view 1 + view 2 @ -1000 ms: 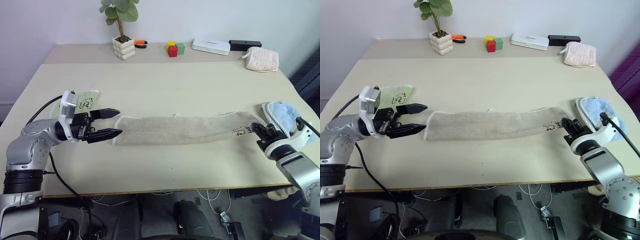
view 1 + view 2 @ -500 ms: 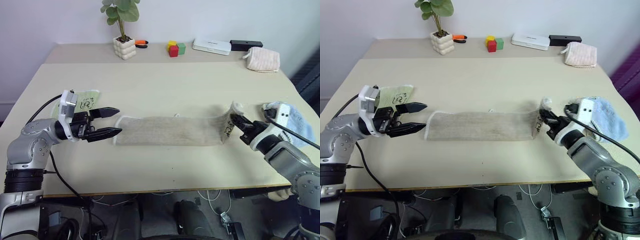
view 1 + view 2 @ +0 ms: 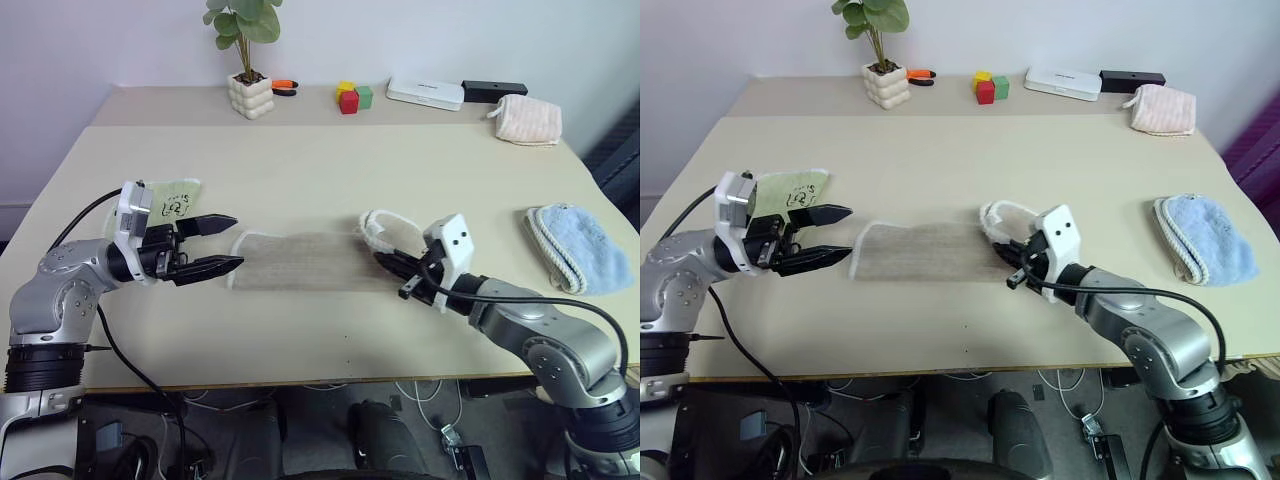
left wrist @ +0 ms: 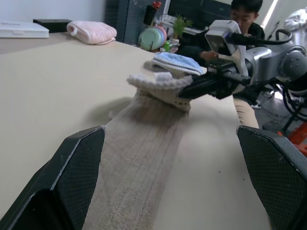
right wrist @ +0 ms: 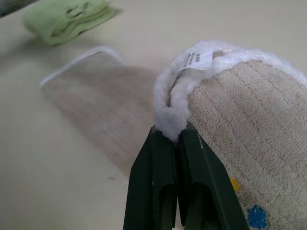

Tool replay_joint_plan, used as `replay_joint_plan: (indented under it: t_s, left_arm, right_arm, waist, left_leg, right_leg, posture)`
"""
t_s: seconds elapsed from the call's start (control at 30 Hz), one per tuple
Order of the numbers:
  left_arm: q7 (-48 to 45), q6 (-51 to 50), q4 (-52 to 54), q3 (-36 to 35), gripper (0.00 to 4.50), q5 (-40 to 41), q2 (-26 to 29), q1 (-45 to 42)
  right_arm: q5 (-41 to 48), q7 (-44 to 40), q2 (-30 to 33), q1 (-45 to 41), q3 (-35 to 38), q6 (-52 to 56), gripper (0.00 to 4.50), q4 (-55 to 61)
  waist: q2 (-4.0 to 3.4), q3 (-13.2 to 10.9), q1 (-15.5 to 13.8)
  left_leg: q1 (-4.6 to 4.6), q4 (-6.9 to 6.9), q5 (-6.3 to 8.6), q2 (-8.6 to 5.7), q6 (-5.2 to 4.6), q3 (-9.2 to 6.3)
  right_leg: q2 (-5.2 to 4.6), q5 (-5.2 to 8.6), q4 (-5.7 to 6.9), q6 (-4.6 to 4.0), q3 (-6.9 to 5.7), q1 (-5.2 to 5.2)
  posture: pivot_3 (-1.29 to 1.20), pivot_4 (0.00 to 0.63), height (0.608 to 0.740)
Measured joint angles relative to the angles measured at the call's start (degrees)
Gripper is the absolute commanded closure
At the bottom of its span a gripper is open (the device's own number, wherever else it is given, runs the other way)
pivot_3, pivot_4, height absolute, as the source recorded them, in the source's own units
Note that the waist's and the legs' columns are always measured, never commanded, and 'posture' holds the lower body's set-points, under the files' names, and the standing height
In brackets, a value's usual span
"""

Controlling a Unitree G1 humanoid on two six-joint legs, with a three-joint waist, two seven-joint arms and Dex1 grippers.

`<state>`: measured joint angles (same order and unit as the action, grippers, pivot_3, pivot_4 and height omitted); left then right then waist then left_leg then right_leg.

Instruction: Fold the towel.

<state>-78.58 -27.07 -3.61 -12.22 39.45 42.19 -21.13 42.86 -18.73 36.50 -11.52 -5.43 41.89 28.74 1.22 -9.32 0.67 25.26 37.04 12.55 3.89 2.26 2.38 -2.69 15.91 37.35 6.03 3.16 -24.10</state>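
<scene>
Fingers of the right gripper (image 3: 392, 264) pinch the white-edged end of the long beige-tan terry towel (image 3: 300, 262), lifted over its middle on the tan tabletop (image 3: 300, 170), the fold roughly half made, while the left gripper (image 3: 218, 246) waits spread beside the far end.

Head pair overlooks table (image 3: 300, 170); wrist cameras close.
</scene>
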Motion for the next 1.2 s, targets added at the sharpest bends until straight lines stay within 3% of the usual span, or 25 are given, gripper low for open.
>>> replay_joint_plan:
  t_s: [0.27, 0.7, 0.8, 1.03, 1.13, 1.2]
  left_arm:
    - [0.4, 0.0, 0.6, -0.2, 0.0, 0.0, 0.0, 0.4]
    - [0.4, -0.1, 1.5, -0.4, 0.0, 0.0, 0.3, 1.1]
    - [0.4, -0.1, 1.5, -0.4, 0.0, 0.0, 0.4, 1.2]
    - [0.7, -0.1, 1.6, -0.4, 0.0, 0.0, 0.3, 1.2]
    - [0.8, -0.1, 1.6, -0.4, 0.0, 0.1, 0.3, 1.2]
    - [0.8, -0.1, 1.6, -0.4, 0.0, 0.0, 0.4, 1.2]
  right_arm:
    - [-7.1, -4.1, -1.8, -1.0, -5.1, 0.2, 4.47, -1.7]
    - [-14.7, -7.6, -7.1, -1.6, -7.3, -1.6, 4.47, -4.4]
    - [-15.9, -7.5, -8.5, -2.5, -7.3, -1.7, 3.61, -5.3]
    - [-18.5, -6.9, -10.7, -3.2, -7.2, -1.8, 0.21, -6.9]
    - [-17.8, -9.4, -8.5, -3.1, -6.0, -1.3, 0.06, -5.9]
    - [-12.3, -10.7, -9.3, -3.6, -0.9, 0.6, 0.06, -4.6]
  waist:
    - [0.01, 0.0, 0.0]
    - [0.0, 0.0, 0.0]
    - [0.02, 0.0, 0.0]
    - [0.01, 0.0, 0.0]
    - [0.01, 0.0, 0.0]
    - [0.01, 0.0, 0.0]
  left_leg:
    - [0.0, 0.0, 0.0, 0.0, 0.0, 0.0]
    - [0.01, 0.01, 0.0, 0.0, 0.0, 0.0]
    - [0.0, 0.01, 0.0, 0.0, 0.0, 0.0]
    - [0.01, 0.01, 0.0, 0.0, 0.0, 0.01]
    - [0.01, 0.01, 0.0, 0.0, 0.0, 0.02]
    - [0.01, 0.01, 0.0, 0.0, 0.0, 0.01]
  right_leg:
    - [0.01, 0.0, 0.0, 0.0, -0.01, -0.01]
    - [0.01, 0.0, 0.01, 0.01, -0.02, -0.02]
    - [0.01, 0.0, 0.02, 0.01, -0.02, -0.02]
    - [0.01, -0.01, 0.03, 0.02, -0.02, -0.03]
    - [0.0, -0.01, 0.03, 0.02, -0.02, -0.03]
    - [0.01, -0.02, 0.05, 0.04, -0.02, -0.03]
  posture:
    - [0.0, 0.15, 0.74]
    - [0.0, 0.15, 0.74]
    - [0.0, 0.15, 0.74]
    - [0.0, 0.15, 0.74]
    - [0.0, 0.15, 0.74]
    - [0.0, 0.15, 0.74]
